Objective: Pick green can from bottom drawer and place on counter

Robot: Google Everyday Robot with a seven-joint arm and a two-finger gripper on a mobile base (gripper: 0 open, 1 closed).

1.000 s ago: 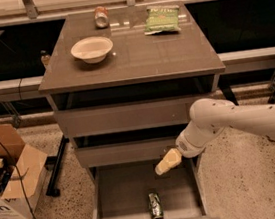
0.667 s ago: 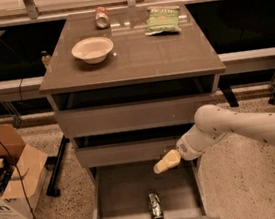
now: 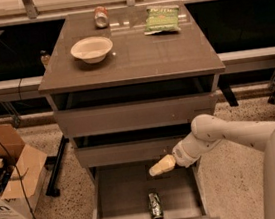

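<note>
gripper (image 3: 161, 166) over open bottom drawer (image 3: 119, 197) — green can (image 3: 155, 205) flat inside — seemingly empty, openness unclear

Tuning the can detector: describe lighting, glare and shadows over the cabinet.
Camera view: warm, dim light overall; the counter shows faint glare at its far edge; the open bottom drawer lies in shadow, leaving the green can dark; the hand, hovering over the drawer beyond the can, catches light.

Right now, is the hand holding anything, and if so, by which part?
Nothing is held. The hand hangs over the open bottom drawer, apart from the green can, which lies on the drawer floor.
</note>
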